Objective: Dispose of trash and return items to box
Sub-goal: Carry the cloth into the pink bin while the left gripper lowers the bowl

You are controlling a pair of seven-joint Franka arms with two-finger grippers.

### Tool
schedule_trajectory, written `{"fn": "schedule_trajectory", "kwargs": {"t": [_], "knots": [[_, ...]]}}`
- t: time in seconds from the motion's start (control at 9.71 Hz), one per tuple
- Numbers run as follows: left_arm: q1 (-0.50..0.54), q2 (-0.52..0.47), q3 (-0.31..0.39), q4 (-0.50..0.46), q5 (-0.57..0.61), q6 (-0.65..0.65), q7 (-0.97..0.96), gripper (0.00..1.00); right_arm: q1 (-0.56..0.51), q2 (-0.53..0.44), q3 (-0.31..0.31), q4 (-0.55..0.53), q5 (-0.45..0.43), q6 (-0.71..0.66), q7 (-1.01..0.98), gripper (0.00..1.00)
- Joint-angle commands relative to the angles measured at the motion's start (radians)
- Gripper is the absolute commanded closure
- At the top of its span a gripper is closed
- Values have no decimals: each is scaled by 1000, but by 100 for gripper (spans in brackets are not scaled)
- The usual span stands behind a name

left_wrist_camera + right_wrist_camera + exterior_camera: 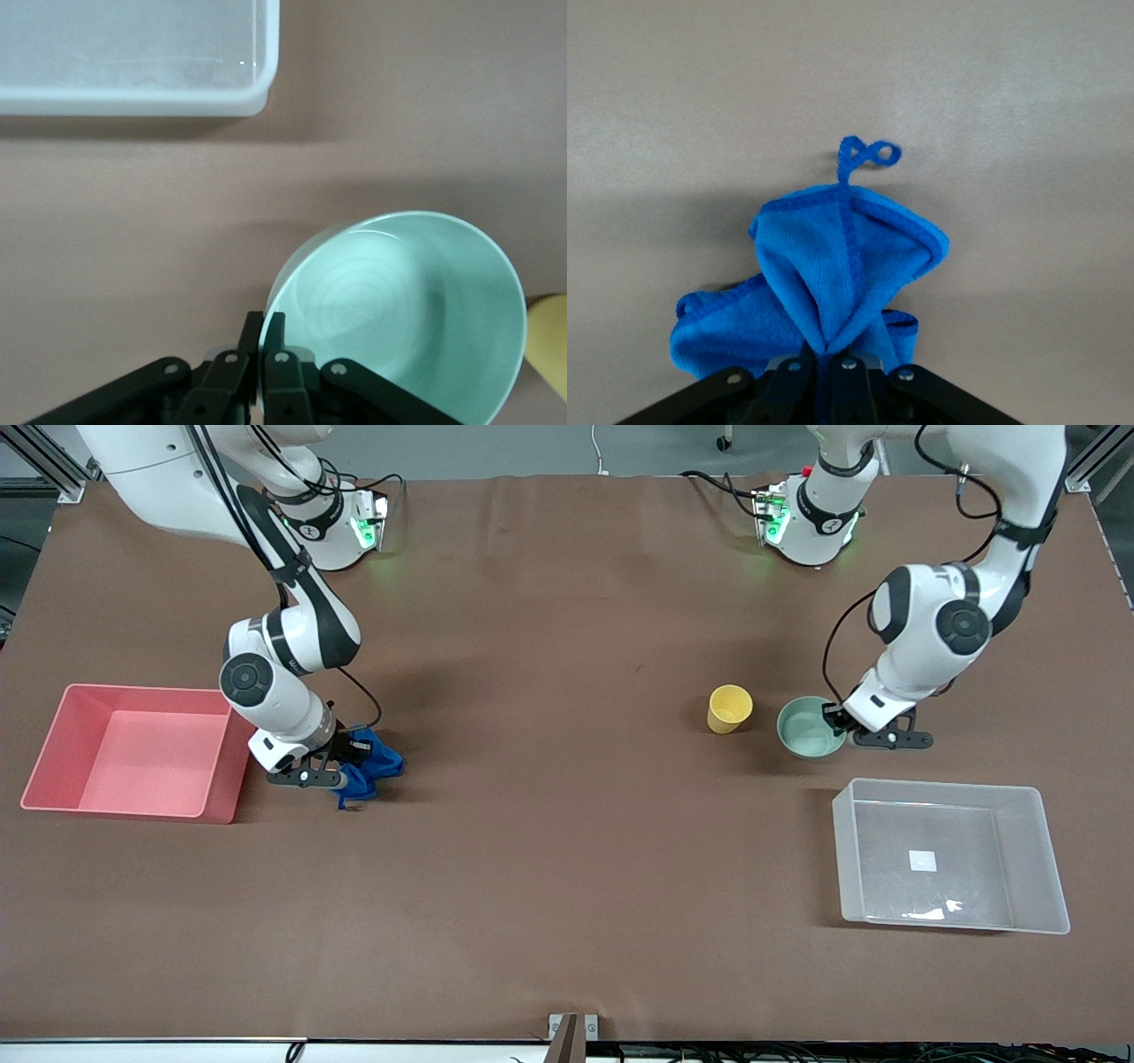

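— Nearest the front camera: clear box, nothing in it. Mint bowl and yellow cup just past it on the tabletop; blue cloth beside pink bin.

— Left wrist: left claw pinched on bowl rim. Lift, carry over box.

— Right wrist: right claw clamped on cloth. Raise, swing over bin, let go.

White arms, blk joints, blk cables.

Even, bright overhead light; soft shadows fall toward nine o'clock beside the cup and box. Glare glints on the box floor. Wrist views look slightly soft.
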Motion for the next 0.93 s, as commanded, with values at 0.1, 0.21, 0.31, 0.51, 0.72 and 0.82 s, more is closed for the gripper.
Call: {"fn": "schedule_trajectory", "kwargs": {"t": [0.1, 0.21, 0.31, 0.51, 0.72, 0.82], "knots": [[0, -16, 48, 227, -67, -243, 24, 100, -63, -156, 5, 159, 33, -372, 8, 99], [0, 16, 88, 324, -69, -294, 39, 100, -88, -201, -10, 221, 45, -498, -36, 99], [-2, 69, 118, 417, -73, -319, 65, 100, -96, -226, -94, 252, 47, -574, -157, 99], [-2, 230, 161, 624, -73, -359, 105, 100, -96, -237, -307, 252, 54, -593, -506, 99], [3, 386, 194, 782, -75, -359, 140, 100, -108, -220, -409, 246, 71, -582, -671, 99], [3, 477, 220, 865, -102, -359, 163, 100, -111, -214, -432, 244, 90, -579, -716, 99]]}}
